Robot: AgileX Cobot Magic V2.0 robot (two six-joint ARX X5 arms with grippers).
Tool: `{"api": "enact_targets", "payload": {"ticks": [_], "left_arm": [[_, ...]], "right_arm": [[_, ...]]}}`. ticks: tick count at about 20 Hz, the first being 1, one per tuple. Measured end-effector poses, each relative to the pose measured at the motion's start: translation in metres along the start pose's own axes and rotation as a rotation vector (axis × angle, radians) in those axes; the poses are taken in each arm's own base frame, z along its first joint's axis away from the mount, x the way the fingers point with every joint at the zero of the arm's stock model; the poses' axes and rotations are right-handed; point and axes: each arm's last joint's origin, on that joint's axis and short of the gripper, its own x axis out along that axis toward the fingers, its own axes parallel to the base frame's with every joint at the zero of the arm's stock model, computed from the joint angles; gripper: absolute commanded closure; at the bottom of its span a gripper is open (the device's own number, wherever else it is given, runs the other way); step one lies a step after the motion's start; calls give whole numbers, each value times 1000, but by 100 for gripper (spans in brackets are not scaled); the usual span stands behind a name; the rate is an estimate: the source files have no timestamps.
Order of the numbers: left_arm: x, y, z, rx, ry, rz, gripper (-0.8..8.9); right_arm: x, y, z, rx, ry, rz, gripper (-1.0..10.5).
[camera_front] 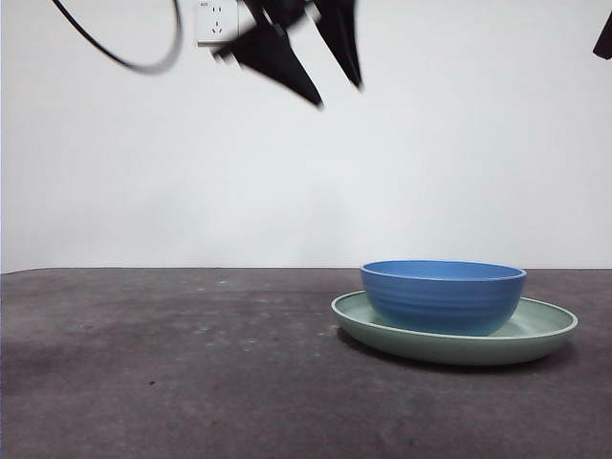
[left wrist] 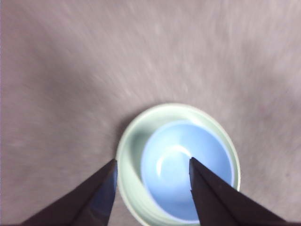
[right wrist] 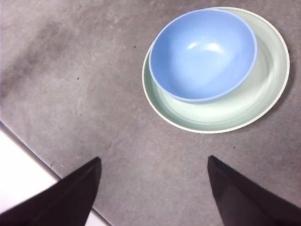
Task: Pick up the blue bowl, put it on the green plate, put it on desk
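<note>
The blue bowl point(camera_front: 443, 295) sits upright inside the green plate point(camera_front: 457, 342) on the desk point(camera_front: 172, 363), right of centre. My left gripper point(camera_front: 337, 92) hangs open and empty high above the desk, up and to the left of the bowl. Its blurred wrist view looks down on the blue bowl point(left wrist: 186, 169) in the green plate point(left wrist: 129, 153) between the spread jaws of the left gripper point(left wrist: 151, 162). My right gripper point(right wrist: 154, 161) is also open and empty, well apart from the blue bowl point(right wrist: 203, 54) and the green plate point(right wrist: 225, 113). It shows only as a black tip point(camera_front: 604, 38) in the front view.
A wall socket point(camera_front: 216, 19) shows on the white wall behind, and a looping black cable point(camera_front: 134, 53) of my left arm in front of it. The desk's edge point(right wrist: 28, 146) runs close to the right gripper, with white floor beyond it.
</note>
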Motion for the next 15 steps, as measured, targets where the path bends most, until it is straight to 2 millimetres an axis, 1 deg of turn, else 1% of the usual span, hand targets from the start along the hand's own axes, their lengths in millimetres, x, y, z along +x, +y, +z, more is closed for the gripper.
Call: {"api": "enact_targets", "payload": {"ticks": [4,5,6,7,8,10,11,15], "left_arm": [[-64,6,4,-9,-90,16,564],[-79,6,2,-3,-120,16,564],[-91,6,-3,2,-140,16,564],[-101,6,-13,12,-147,15,564],[-107,7,-22,19,-147,16,564],[-112,10,-47,27,-130,18,564],[-112,12,-63,30,-114,2,564],[-111,18,-117,43,-107,-69,564]], "right_arm": [[0,0,0,0,0,0,584],[0,0,0,0,0,0,584],[0,0,0,0,0,0,584],[0,0,0,0,0,0,584],[0,0,0,0,0,0,585],[0,0,0,0,0,0,584],[0,0,0,0,0,0,584],[0,0,0,0,0,0,584]]}}
